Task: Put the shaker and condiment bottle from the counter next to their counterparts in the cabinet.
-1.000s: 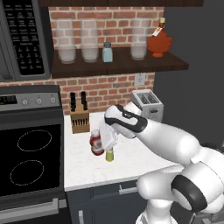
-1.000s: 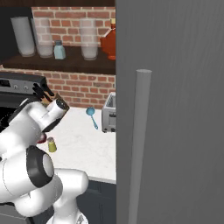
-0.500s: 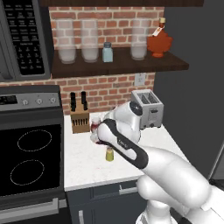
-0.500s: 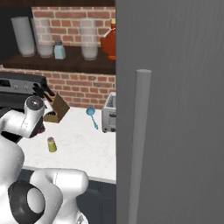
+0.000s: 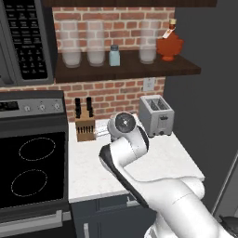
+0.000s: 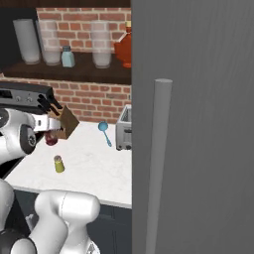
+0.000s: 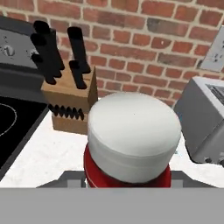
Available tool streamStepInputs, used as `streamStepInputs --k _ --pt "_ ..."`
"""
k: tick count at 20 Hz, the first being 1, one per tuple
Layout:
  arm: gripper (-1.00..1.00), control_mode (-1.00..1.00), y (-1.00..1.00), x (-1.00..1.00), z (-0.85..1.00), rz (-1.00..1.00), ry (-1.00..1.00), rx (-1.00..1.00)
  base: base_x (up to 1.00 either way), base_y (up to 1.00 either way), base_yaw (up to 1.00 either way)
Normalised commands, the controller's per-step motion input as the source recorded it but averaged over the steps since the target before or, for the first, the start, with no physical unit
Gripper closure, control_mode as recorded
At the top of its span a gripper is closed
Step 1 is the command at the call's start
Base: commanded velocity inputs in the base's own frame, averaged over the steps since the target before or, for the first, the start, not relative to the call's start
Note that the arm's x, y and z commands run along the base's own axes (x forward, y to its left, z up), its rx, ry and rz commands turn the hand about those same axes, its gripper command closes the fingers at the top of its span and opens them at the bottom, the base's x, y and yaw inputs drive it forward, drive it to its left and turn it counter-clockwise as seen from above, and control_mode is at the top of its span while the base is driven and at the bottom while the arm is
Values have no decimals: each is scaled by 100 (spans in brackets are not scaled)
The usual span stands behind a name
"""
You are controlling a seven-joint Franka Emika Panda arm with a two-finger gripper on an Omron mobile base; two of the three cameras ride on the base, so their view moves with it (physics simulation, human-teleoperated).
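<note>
Pincer [image 6: 49, 130] in our right base view pinches the condiment bottle [image 6: 51, 139] above the table [image 6: 94, 168], beside the knife block [image 6: 64, 123]; the shaker [image 6: 59, 164] stands on the table. From the hand view we see the bottle's white cap [image 7: 133, 133] close up, the toaster [image 7: 205, 122] beyond.

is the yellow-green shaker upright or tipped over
Upright: the shaker stands on its base on the white counter, grey cap on top.
</note>
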Motion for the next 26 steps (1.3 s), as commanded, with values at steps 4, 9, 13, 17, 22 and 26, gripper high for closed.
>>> streamStepInputs --k 4,9,13,17,22,26 --pt "100 -100 -47 -14 64 -65 0 11 0 0 0" --pt "100 -100 -46 -14 73 -53 0 14 0 0 0" --pt "100 -100 -43 -8 80 -47 0 13 0 0 0" --pt "100 -100 -40 -8 80 -45 0 14 0 0 0" --pt "100 -100 -47 -26 67 -43 0 16 0 0 0" --pt "100 -100 -26 -38 43 -32 0 9 0 0 0"
